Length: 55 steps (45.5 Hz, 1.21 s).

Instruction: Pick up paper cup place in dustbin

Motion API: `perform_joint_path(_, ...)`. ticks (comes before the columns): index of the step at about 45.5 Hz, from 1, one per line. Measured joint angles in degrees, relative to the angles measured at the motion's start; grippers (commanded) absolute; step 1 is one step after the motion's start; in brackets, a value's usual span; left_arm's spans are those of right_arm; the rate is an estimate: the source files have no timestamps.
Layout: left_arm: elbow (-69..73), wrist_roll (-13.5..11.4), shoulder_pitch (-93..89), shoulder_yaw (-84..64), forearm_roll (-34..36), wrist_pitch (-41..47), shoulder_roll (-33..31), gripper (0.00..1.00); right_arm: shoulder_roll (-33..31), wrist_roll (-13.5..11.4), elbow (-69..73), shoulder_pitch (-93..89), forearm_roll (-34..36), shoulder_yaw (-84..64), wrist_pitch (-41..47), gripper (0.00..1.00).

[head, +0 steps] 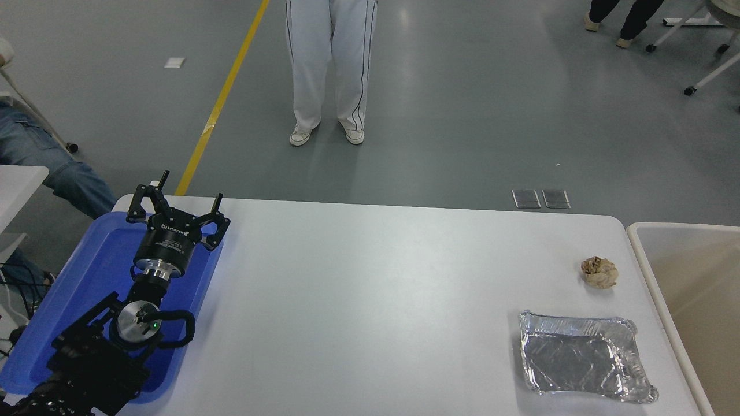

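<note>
The paper cup is out of view. The beige dustbin (647,271) with its pale cream rim stands against the table's right edge, partly cut off by the picture's border; the part of its inside that shows holds nothing visible. My left gripper (176,199) is parked open over the blue tray (98,263) at the lower left. My right arm and gripper are out of view.
A crumpled brown paper ball (600,272) lies near the table's right edge, close to the dustbin. A crinkled silver foil tray (584,357) sits at the front right. A person in white trousers (329,69) stands beyond the table's far side.
</note>
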Motion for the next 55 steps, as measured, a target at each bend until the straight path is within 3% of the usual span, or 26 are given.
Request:
perform_joint_path(23, -0.01, 0.00, 0.01, 0.00, 0.01, 0.00, -0.01, 1.00, 6.06, 0.09, -20.57, -29.17, 0.37, 23.86, -0.03, 0.00)
perform_joint_path(42, -0.02, 0.00, 0.00, 0.00, 0.01, 0.00, -0.01, 1.00, 11.94, 0.11, -31.38, -41.96, 1.64, 30.50, -0.02, 0.00)
perform_joint_path(55, -0.01, 0.00, 0.00, 0.00, 0.01, 0.00, -0.02, 1.00, 15.53, 0.12, -37.71, -50.13, 6.44, 32.06, -0.31, 0.00)
